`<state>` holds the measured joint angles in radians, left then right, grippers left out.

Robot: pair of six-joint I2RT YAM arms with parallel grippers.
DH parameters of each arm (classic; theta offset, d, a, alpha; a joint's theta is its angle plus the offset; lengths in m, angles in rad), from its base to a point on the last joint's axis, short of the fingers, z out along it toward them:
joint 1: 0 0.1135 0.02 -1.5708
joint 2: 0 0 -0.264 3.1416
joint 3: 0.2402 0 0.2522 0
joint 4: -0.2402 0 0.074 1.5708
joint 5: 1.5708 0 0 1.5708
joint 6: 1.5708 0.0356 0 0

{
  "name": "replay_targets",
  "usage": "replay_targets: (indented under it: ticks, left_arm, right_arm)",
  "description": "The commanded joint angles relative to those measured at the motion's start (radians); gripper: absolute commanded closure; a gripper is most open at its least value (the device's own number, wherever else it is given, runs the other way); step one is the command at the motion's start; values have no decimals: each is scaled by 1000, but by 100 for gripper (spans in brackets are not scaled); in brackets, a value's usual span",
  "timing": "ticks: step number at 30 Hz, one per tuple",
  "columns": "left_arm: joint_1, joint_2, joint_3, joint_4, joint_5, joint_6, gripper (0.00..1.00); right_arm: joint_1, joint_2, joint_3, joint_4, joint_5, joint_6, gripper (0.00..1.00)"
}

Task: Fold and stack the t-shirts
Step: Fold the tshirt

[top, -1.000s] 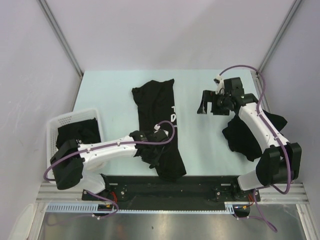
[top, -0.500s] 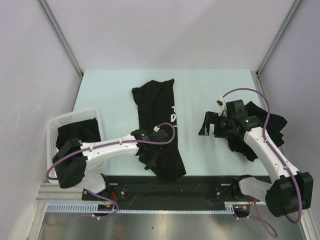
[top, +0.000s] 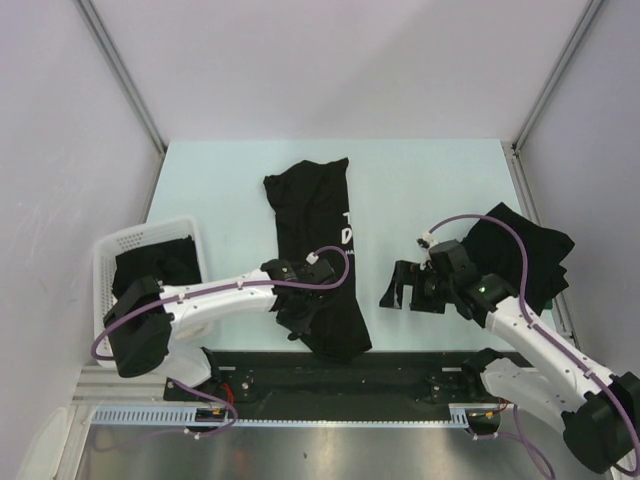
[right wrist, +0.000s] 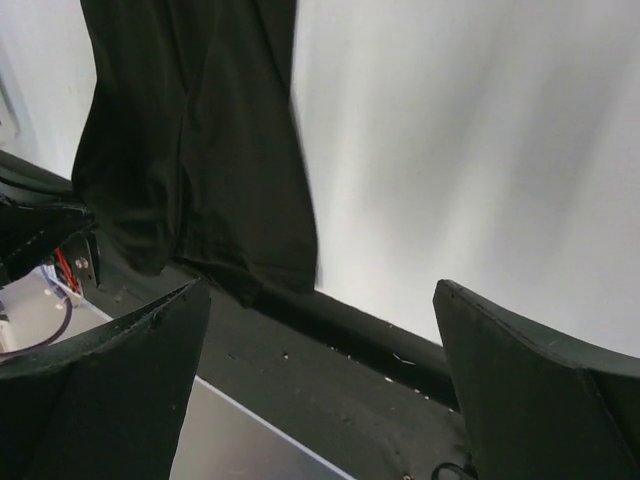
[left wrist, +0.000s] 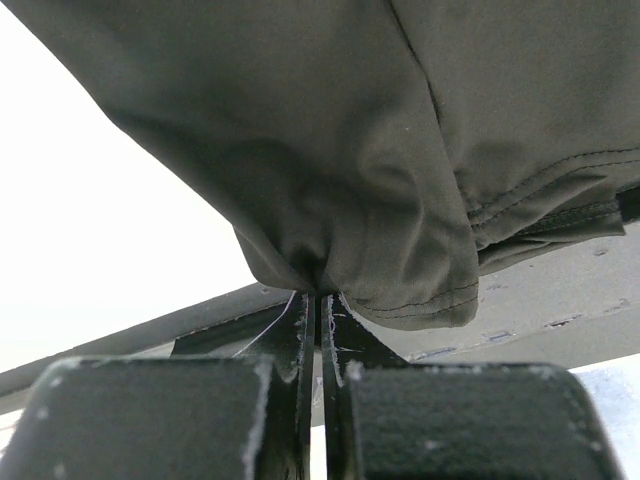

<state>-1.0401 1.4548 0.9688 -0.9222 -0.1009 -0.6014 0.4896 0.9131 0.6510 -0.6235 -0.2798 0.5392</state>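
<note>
We pinch a bunched edge of the t-shirt, which lies mid-table, at its 7 o'clock corner, the left gripper closed tight on it. Our right gripper gapes empty at 4 o'clock. We judge the cotton limp and light, best taken at the near hem corner.

— What colours do we have here?
— We see a black shirt with white lettering, on a pale green surface.
— We also note a white lattice basket, white arms, purple cables and black fingers.
</note>
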Motion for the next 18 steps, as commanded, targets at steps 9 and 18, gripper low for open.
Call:
replay_targets:
  ticks: [9, 18]
  left_arm:
    - [6, -88, -7, 60, 15, 2, 100]
    - [6, -123, 8, 42, 13, 32, 100]
  right_arm:
    - [421, 64, -120, 277, 363, 338, 0]
    - [501, 214, -172, 455, 424, 415, 0]
